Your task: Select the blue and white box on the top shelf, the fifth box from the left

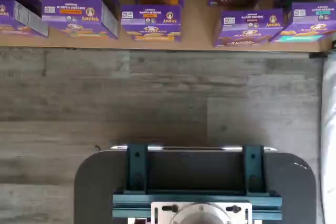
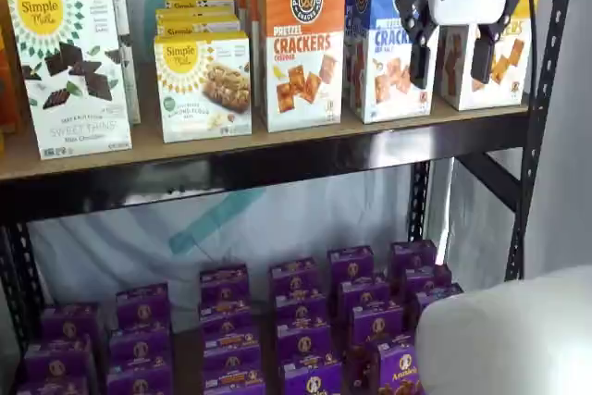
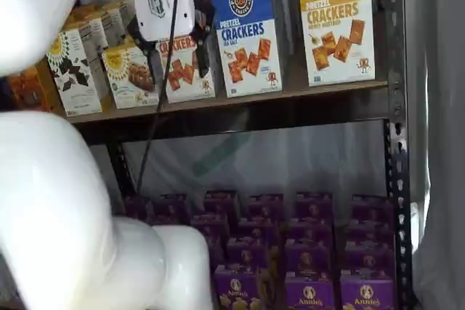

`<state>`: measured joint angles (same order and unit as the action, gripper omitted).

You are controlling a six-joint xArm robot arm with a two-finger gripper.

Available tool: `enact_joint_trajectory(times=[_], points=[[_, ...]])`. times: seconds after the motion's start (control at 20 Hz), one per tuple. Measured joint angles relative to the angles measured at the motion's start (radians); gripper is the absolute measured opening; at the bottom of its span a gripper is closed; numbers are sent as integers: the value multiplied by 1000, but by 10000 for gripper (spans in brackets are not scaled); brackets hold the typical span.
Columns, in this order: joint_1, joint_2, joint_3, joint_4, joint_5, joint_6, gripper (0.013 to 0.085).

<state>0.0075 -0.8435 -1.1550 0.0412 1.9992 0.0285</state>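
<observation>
We have the hand [image 2: 453, 60] hanging in front of the top shelf [image 2: 277, 156], its two black fingers [image 2: 418, 55] spread with a plain gap between them and nothing held. The blue and white box [image 2: 388, 43] stands upright near the right end of that shelf, at its front edge, between the orange-topped box [image 2: 301, 43] and the yellow-topped box [image 3: 336, 19]. In that shelf view the hand covers the seam between the blue box and its yellow neighbour, so we judge the approach has barely begun and the hand is not yet lined up.

To do this step well, we should centre the spread fingers on the blue box's width before going in. The neighbours stand close on either side, so a finger could catch the orange or yellow box or push the tall target backward. Entering square to the front face and closing only once both fingers flank the box seems the safest course.

The views differ usefully. In one shelf view the hand [image 3: 174, 30] sits over the orange-topped box, with the blue and white box [image 3: 248, 34] wholly uncovered, which suggests the hand is well short of the shelf and each overlap is only a matter of angle. The wrist view shows no top shelf at all: only the purple boxes [image 1: 151, 22] on the lower level, the grey floor [image 1: 157, 98] and the teal-bracketed mount [image 1: 195, 182].
</observation>
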Motion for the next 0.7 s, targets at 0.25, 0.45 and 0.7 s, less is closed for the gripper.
enact_joint_trajectory(times=[0.25, 0.45, 0.7], points=[[-47, 7, -6, 53, 15, -24, 850], [-24, 2, 1, 25, -8, -15, 850], [-18, 16, 3, 1, -97, -19, 850]])
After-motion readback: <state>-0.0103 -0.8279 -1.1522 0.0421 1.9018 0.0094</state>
